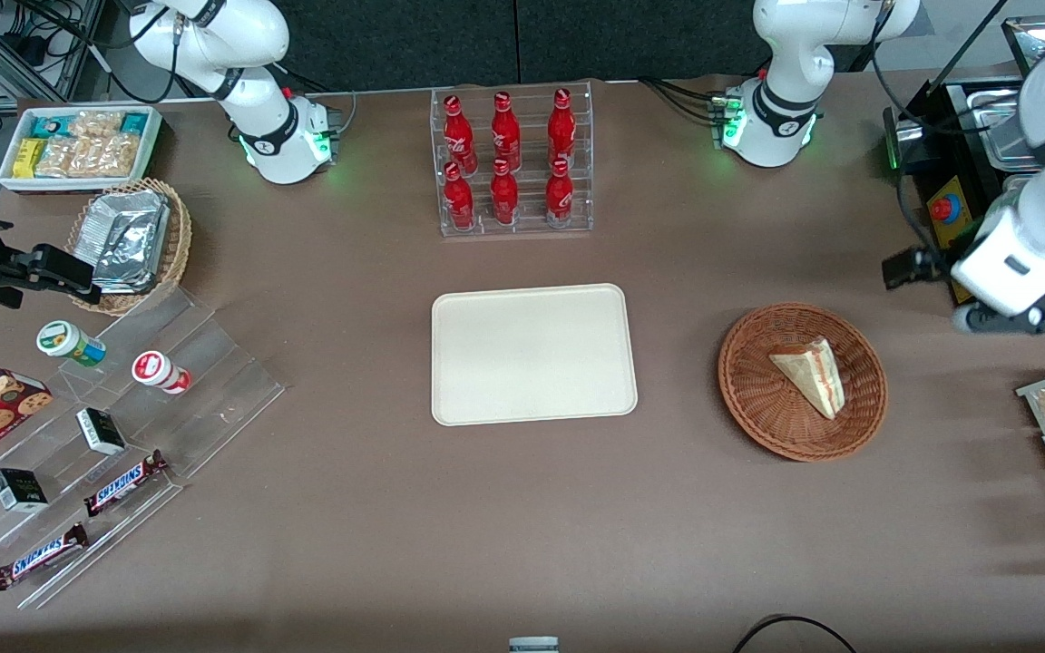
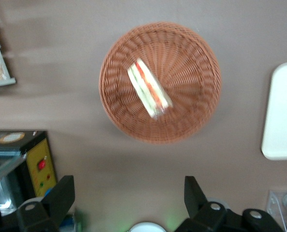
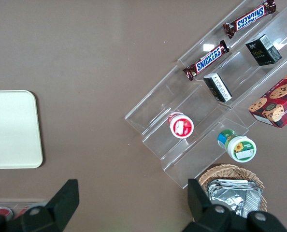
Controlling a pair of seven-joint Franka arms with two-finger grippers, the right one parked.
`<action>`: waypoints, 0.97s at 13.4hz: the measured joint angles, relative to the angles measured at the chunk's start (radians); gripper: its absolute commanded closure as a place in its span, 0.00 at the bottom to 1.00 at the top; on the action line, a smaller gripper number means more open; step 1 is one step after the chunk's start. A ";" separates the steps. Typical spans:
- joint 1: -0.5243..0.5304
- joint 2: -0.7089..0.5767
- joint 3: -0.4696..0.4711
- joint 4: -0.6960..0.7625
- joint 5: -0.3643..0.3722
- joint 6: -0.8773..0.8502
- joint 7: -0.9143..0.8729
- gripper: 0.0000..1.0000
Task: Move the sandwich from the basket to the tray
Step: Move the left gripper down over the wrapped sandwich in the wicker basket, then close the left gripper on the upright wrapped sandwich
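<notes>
Brown worktop [image 1: 377,508], dark backdrop.
Sandwich [image 1: 811,373] lies in basket [image 1: 758,399]; tray [image 1: 532,354] bare; tool [image 2: 129,195] open, above worktop beside basket.

The left arm reaches in from its white base at the working arm's end of the desk, its thick white forearm sloping down toward the front camera and its wrist held high above the desk surface. Its hand [image 2: 129,195] points straight down, well clear of the desk and gripping nothing. The two dark fingers [image 2: 61,195] stand wide apart with only bare surface showing between them.
</notes>
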 measured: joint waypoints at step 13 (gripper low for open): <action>-0.037 0.128 -0.007 -0.405 -0.003 0.677 -0.621 0.00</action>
